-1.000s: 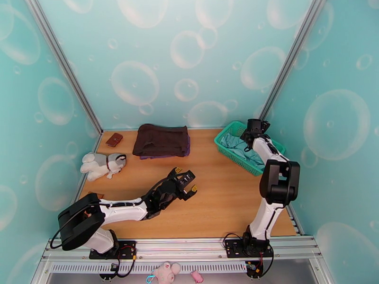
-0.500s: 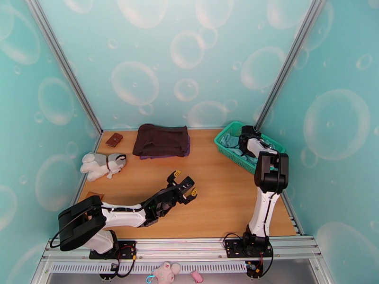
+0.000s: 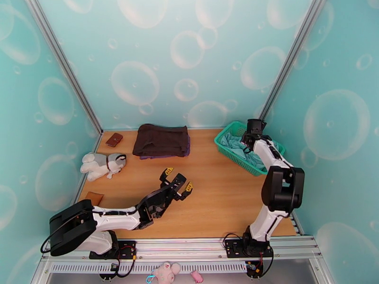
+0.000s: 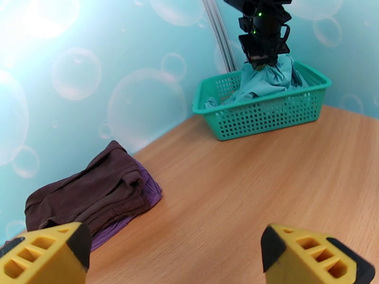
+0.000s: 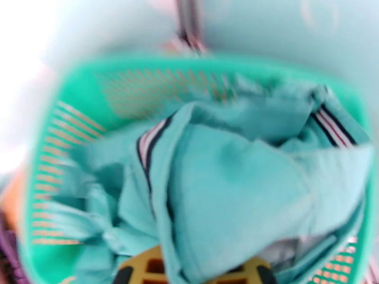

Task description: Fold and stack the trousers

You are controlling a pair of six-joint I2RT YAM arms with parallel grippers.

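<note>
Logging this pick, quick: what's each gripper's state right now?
Left gripper: open, holding nothing.
Right gripper: closed on the trousers, above the basket.

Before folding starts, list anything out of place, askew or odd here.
The light teal cloth trousers are crumpled, rising in a peak out of the green plastic mesh basket, pinched by the shut right gripper. A grey-and-white plush dog lies at the wooden table's left edge, unrelated to folding. Nothing looks spilled or damaged.
</note>
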